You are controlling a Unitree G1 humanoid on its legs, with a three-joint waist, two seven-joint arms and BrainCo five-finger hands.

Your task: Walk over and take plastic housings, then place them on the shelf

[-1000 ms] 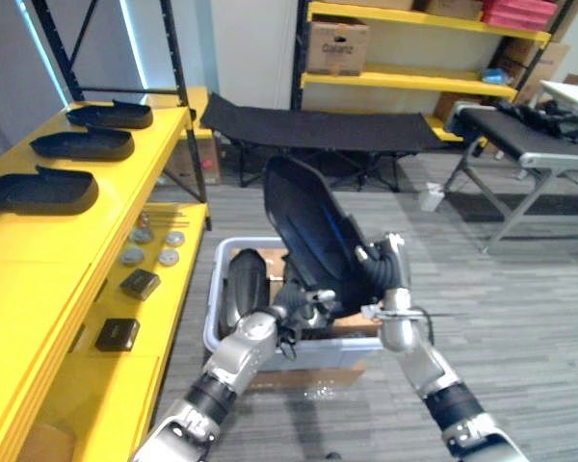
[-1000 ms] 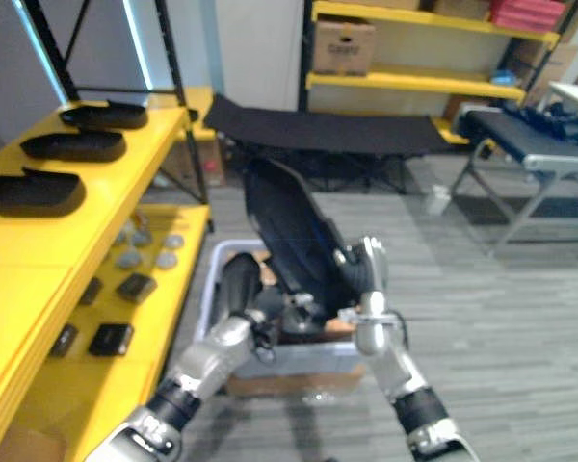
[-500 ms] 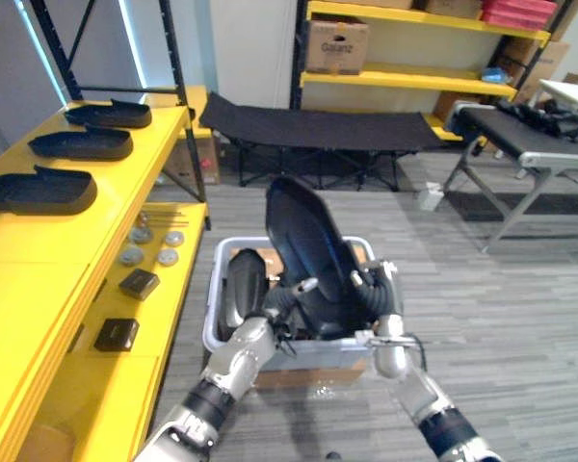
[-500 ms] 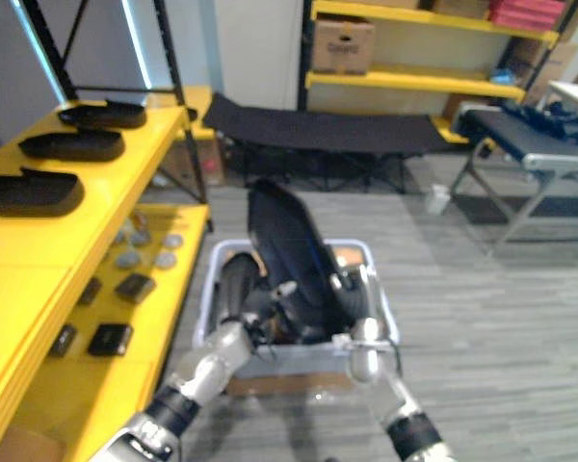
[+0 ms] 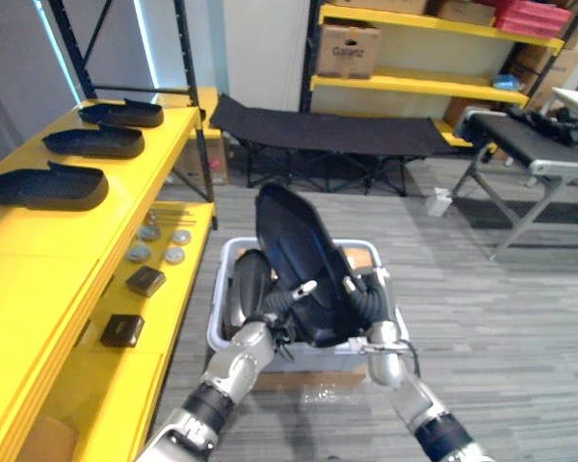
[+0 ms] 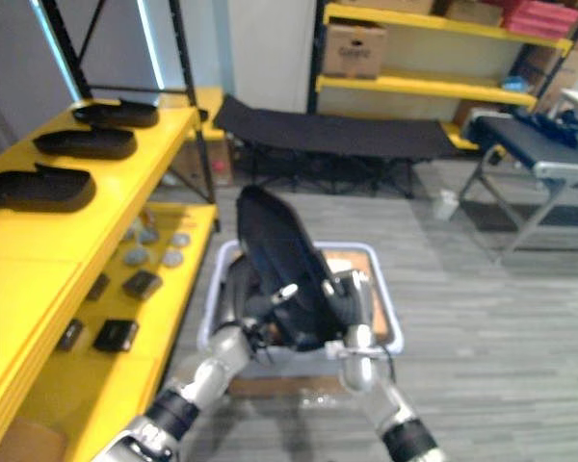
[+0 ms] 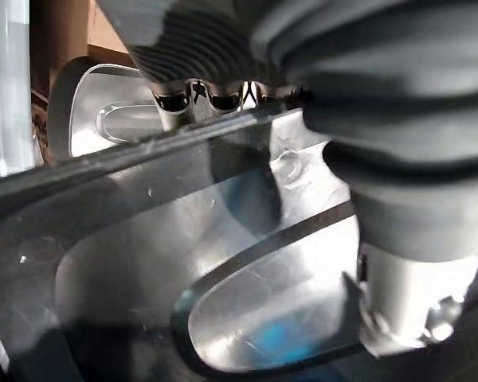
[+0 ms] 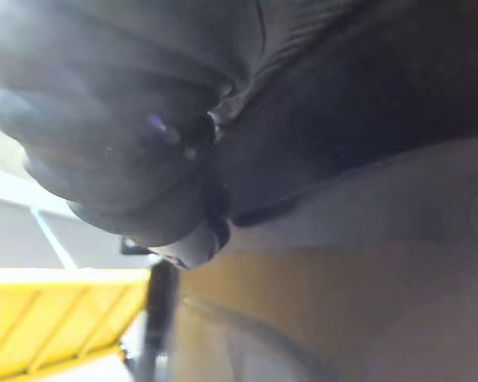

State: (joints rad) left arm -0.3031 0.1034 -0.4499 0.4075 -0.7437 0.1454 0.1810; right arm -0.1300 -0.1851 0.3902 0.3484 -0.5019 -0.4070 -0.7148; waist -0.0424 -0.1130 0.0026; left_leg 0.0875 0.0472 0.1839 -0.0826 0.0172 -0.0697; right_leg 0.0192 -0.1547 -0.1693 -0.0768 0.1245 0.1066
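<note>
I hold a long black plastic housing (image 5: 294, 250) tilted upright over a white bin (image 5: 218, 308) on the floor. My left hand (image 5: 279, 313) grips its lower left edge; in the left wrist view the fingers (image 7: 171, 99) curl over the rim and the thumb (image 7: 398, 294) presses the glossy inner face (image 7: 143, 263). Low on the housing's right side, my right hand (image 5: 371, 303) is curled round it. A second black housing (image 5: 249, 289) stands in the bin. On the yellow shelf (image 5: 39, 250) at the left lie three more housings (image 5: 48, 185).
The shelf's lower tier (image 5: 164, 289) carries small grey discs and two black boxes (image 5: 121, 330). A black cot (image 5: 328, 130) stands behind the bin, a grey table (image 5: 539, 154) at the right, and a yellow rack with a cardboard box (image 5: 350, 50) at the back.
The housing and both hands have come lower and nearer over the bin. My left hand's fingers have curled onto its edge. The whole view has shifted slightly.
</note>
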